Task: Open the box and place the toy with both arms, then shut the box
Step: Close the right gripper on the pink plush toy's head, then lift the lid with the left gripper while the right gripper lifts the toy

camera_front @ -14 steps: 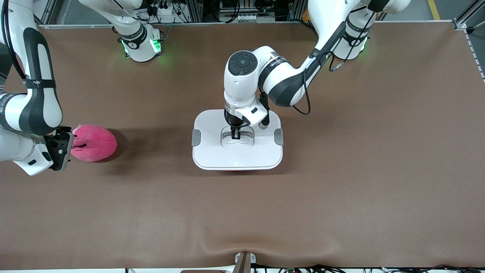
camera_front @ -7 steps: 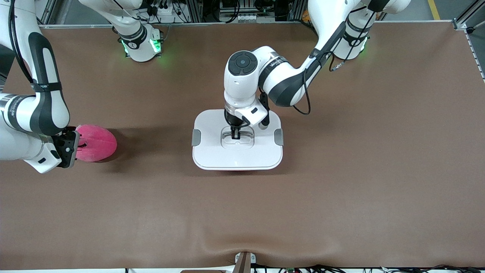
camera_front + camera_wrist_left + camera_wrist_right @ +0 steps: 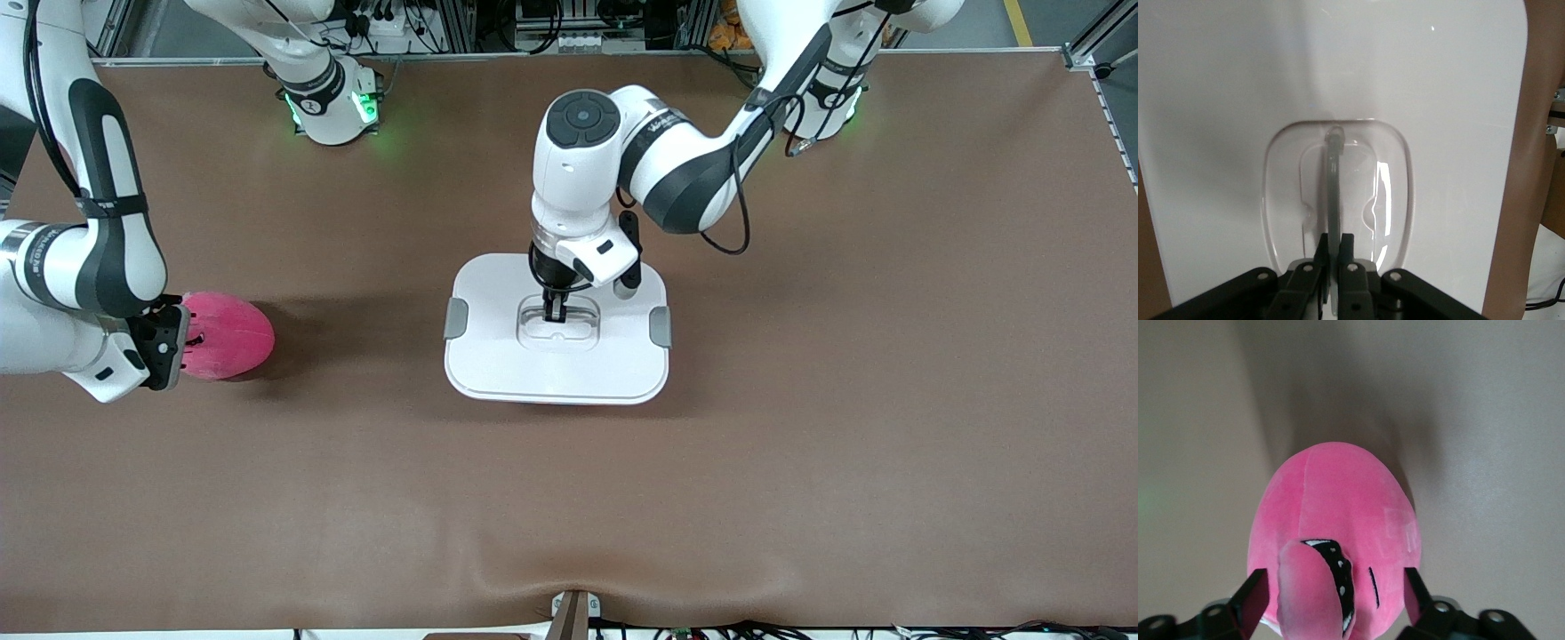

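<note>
The box's white lid [image 3: 498,356] sits mid-table with grey side clips [image 3: 456,318]; the pink tub under it is hidden. My left gripper [image 3: 555,311] is shut on the lid's thin grey handle [image 3: 556,302]. In the left wrist view the fingers [image 3: 1335,243] pinch the handle [image 3: 1333,180] in its recess. The hot-pink plush toy [image 3: 229,336] lies toward the right arm's end of the table. My right gripper [image 3: 189,340] is open and low at the toy. In the right wrist view its fingers [image 3: 1336,590] flank the toy [image 3: 1338,500].
The brown mat [image 3: 800,400] covers the table. The arms' green-lit bases [image 3: 333,107] stand along the edge farthest from the front camera. A small bracket [image 3: 569,613] sits at the nearest edge.
The lid now looks larger and slightly shifted, and the left arm has risen with the handle in its grip. The right gripper has edged closer round the toy.
</note>
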Controlling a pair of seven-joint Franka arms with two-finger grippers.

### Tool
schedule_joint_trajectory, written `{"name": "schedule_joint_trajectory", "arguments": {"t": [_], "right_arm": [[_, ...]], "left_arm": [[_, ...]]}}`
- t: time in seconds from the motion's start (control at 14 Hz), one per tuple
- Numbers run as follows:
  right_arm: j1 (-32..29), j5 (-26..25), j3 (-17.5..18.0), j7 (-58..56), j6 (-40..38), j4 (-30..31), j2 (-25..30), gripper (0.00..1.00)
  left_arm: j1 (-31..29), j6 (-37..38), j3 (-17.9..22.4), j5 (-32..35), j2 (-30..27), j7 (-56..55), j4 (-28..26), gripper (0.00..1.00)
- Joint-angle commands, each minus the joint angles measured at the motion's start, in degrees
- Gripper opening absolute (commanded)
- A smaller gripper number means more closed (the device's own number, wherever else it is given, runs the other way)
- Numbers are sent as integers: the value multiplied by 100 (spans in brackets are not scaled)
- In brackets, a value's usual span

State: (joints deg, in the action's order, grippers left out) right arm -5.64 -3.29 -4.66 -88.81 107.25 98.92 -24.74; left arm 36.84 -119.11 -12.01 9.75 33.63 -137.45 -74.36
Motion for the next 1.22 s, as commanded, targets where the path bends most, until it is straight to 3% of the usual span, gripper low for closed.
{"name": "schedule_joint_trajectory", "arguments": {"t": [0.0, 0.21, 0.29, 0.36, 0.57, 0.86, 1.0, 1.15], "right_arm": [[-77, 21, 62, -119, 59, 154, 109, 73], [-77, 179, 62, -145, 199, 407, 144, 61], [-69, 180, 62, -223, 226, 426, 171, 43], [-60, 188, 62, -233, 226, 426, 188, 31], [-60, 188, 62, -242, 209, 409, 197, 24], [-69, 188, 62, -242, 182, 391, 232, 1], [-86, 206, 71, -250, 165, 365, 241, 0], [-147, 547, 54, -259, 112, 356, 250, 0]], "left_arm": [[-1, 177, 67, 133, -225, 244, -87, 0], [-228, 528, 67, 81, -453, 814, -96, 0], [-308, 607, 50, 63, -550, 1025, -96, 0], [-396, 652, 58, 54, -690, 1254, -105, 0], [-598, 1064, 32, 54, -858, 2218, -122, 0], [-922, 1539, 59, 54, -1121, 3214, -140, 0], [-1160, 1959, 32, 54, -1201, 3531, -140, 0], [-1450, 2207, 24, 36, -1333, 4240, -166, 0]]}}
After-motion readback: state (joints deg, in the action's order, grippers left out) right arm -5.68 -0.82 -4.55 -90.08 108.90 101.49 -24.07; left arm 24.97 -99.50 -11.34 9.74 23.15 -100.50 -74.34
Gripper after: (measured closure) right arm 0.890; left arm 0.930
